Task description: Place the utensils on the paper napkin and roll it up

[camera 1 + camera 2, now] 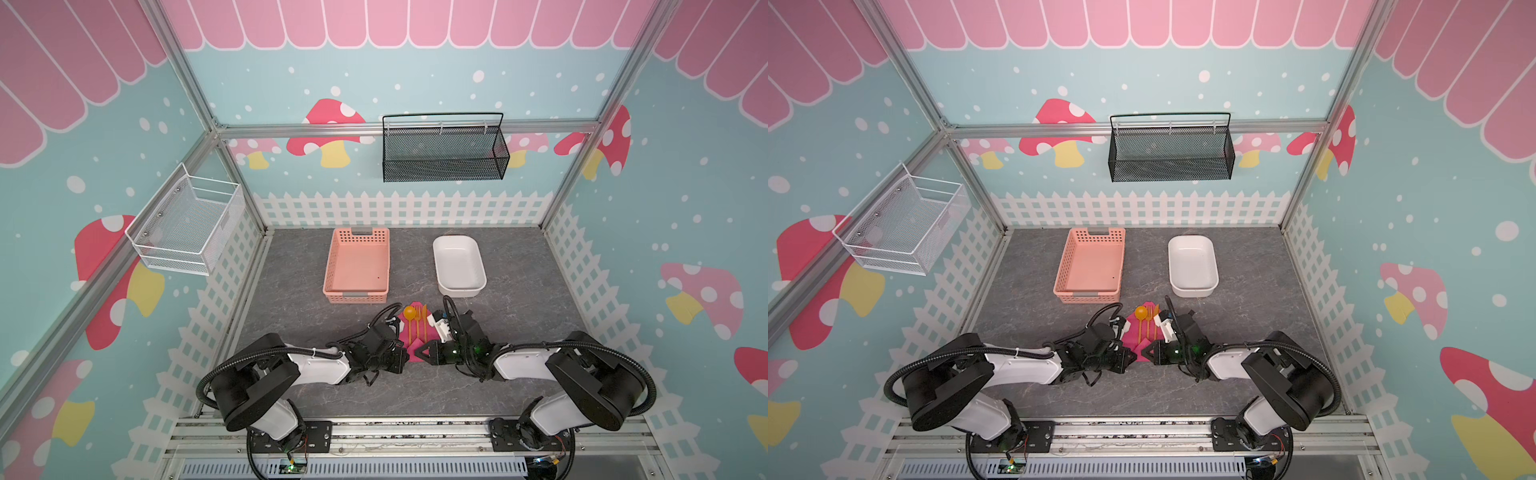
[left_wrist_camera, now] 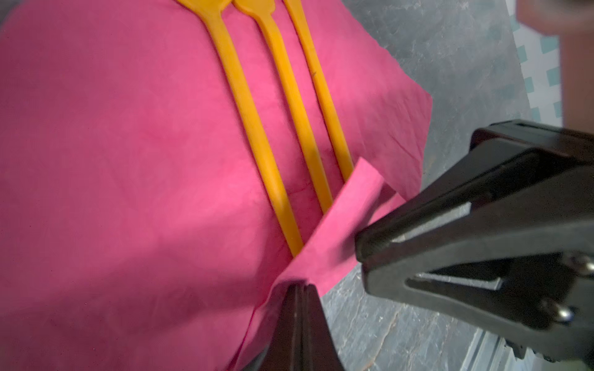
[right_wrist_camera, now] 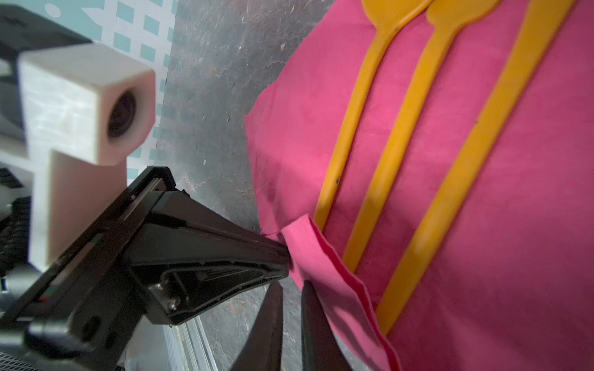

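The paper napkin (image 1: 415, 350) (image 2: 112, 144) (image 3: 530, 225) lies on the grey table in front of the arms. On it the utensils rest side by side: spoon (image 1: 409, 312) (image 2: 247, 109) (image 3: 353, 112), fork (image 2: 295, 109) (image 3: 405, 122) and a thin straight piece (image 2: 324, 96) (image 3: 482, 135). My left gripper (image 1: 405, 353) (image 2: 300, 286) is shut on the napkin's near edge, which is lifted into a flap (image 2: 340, 218) over the handle ends. My right gripper (image 1: 420, 353) (image 3: 292, 287) has its tips at that flap. A narrow slit remains between its fingers; whether paper is pinched there is unclear.
A salmon perforated basket (image 1: 330, 266) and a white tub (image 1: 436, 257) stand behind the napkin. A black mesh basket (image 1: 444, 153) hangs on the back wall, a white wire basket (image 1: 187, 224) on the left wall. The two grippers nearly touch tip to tip.
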### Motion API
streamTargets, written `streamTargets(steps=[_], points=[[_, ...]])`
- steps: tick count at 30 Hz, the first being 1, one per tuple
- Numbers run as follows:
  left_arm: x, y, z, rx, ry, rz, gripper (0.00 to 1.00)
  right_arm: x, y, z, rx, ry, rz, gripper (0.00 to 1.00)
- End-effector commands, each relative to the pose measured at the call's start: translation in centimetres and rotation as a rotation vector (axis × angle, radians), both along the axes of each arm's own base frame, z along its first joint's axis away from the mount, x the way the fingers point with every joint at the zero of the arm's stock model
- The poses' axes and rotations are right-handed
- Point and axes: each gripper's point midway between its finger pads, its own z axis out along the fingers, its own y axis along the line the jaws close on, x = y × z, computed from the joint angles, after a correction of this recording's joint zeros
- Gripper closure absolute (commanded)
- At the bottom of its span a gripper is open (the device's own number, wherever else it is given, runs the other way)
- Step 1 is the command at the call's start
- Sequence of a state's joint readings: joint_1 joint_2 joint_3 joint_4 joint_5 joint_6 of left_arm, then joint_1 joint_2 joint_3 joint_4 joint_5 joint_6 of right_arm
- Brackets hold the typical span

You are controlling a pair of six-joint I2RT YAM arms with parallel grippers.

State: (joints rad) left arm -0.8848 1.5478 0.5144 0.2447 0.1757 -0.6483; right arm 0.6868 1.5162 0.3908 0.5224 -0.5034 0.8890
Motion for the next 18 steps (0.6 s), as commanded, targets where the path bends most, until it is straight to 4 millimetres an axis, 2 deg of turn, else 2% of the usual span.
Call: streamTargets(steps=[1,18], points=[[1.0,-0.5,0.6,-0.016,-0.013,0.026,0.97,1.0,0.9,1.0,0.051,-0.017,0.005,0.84],[1.2,-0.2,0.7,-0.009,-0.009,0.037,0.97,2.4,0.1,-0.3,0.031,0.015,-0.037,0.85]])
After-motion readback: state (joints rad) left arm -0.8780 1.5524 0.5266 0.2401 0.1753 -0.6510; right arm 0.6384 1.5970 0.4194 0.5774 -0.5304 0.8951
